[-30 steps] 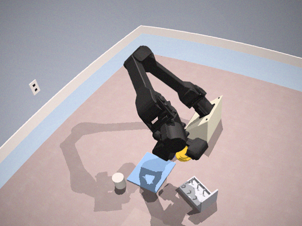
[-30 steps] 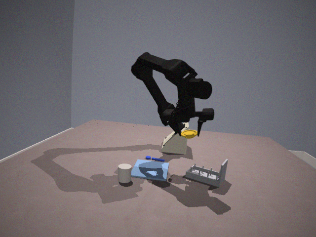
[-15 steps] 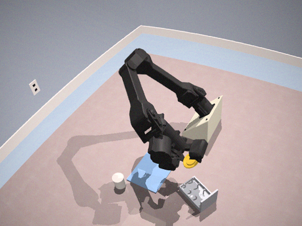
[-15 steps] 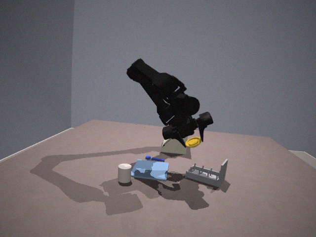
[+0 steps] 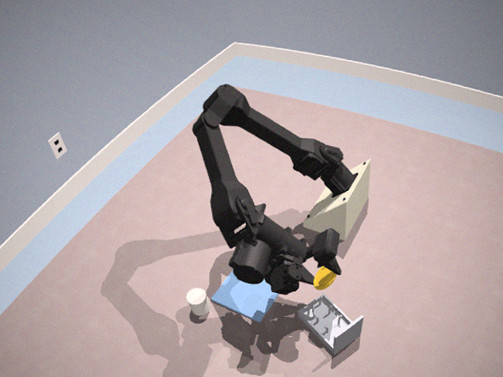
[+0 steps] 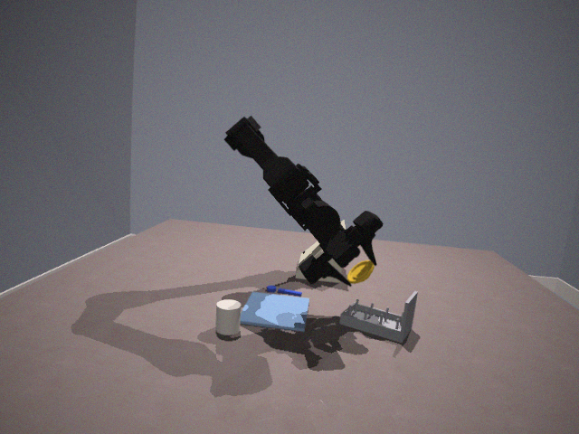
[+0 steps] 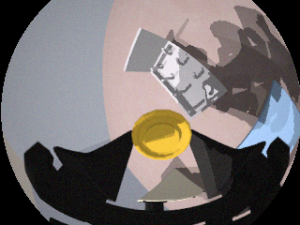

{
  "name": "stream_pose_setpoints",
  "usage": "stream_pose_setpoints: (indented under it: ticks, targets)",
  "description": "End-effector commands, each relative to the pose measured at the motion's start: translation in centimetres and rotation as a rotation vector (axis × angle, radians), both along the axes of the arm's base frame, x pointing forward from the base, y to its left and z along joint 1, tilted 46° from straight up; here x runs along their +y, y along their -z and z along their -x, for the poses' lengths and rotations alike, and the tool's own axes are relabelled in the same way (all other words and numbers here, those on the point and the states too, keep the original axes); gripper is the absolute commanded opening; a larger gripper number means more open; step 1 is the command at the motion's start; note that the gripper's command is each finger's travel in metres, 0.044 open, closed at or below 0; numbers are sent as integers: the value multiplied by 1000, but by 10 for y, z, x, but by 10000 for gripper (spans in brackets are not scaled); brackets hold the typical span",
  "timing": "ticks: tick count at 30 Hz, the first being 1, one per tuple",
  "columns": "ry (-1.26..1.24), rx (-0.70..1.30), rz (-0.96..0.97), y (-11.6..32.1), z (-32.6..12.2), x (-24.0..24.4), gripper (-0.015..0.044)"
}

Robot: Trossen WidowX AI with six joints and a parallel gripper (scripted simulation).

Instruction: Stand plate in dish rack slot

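Note:
A yellow plate (image 5: 324, 278) (image 6: 360, 271) (image 7: 161, 134) is in the air, tilted steeply, gripped across its rim. My gripper (image 5: 325, 277) (image 6: 362, 272) (image 7: 161, 133) is shut on the plate, one fingertip at each side of it. The grey dish rack (image 5: 343, 337) (image 6: 374, 328) (image 7: 141, 51) stands on the table with small rails inside and a tall panel at one end. In the top view the plate is above and behind the rack; in the wrist view the rack shows beyond the plate. The plate and rack are apart.
A light blue board (image 5: 242, 300) (image 6: 276, 310) (image 7: 277, 117) lies left of the rack. A white cylinder (image 5: 197, 300) (image 6: 228, 317) stands left of the board. A blue utensil (image 6: 289, 292) lies behind the board. The cream arm base (image 5: 357, 204) is behind the rack.

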State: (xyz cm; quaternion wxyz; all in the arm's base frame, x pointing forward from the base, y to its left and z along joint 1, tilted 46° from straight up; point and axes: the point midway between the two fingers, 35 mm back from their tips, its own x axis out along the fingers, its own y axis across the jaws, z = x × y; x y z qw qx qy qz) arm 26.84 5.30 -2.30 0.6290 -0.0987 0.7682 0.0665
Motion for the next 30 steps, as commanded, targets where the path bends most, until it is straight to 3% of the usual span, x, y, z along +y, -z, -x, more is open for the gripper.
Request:
stream_pose_setpoints:
  ticks: [1, 30]
  targets:
    - [-65, -20, -85, 3, -1, -2, 0]
    - [-582, -395, -503, 19, -9, -29, 0]
